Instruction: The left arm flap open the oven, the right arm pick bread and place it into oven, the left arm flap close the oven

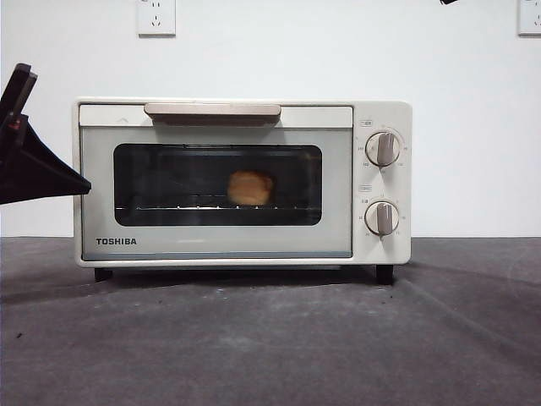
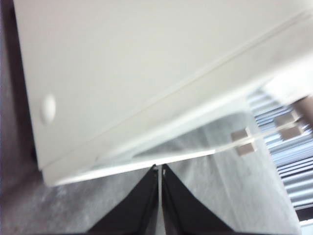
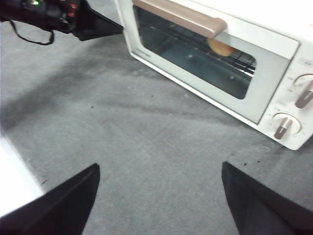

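The grey tabletop (image 1: pixel 270 338) is seen spread across the whole foreground, with a white wall (image 1: pixel 270 51) behind it bearing two sockets (image 1: pixel 156 17).

The oven (image 1: pixel 380 249) is stood on the tabletop on short black feet, square to the front view. Its door is seen shut, flush with the body, and the long beige handle (image 1: pixel 211 111) is set along the door's top edge. Two round knobs (image 1: pixel 383 149) are placed one above the other on the panel beside the door. The name TOSHIBA is printed at the door's lower corner.

Inside the oven, the bread (image 1: pixel 250 188) is seen through the dark glass window, resting on the wire rack, near the middle of the cavity. In the right wrist view a part of it is glimpsed behind the handle.

The left pincer (image 2: pixel 159 169) is held just beside the oven's side wall, at the end away from the knobs; its two black jaws are pressed together, clenched on nothing. In the front view it is shown as a dark wedge with its tip at the oven's edge.

The right pincer (image 3: pixel 159 171) is held above bare tabletop, well apart from the oven's front; its jaws are spread wide, released and empty.
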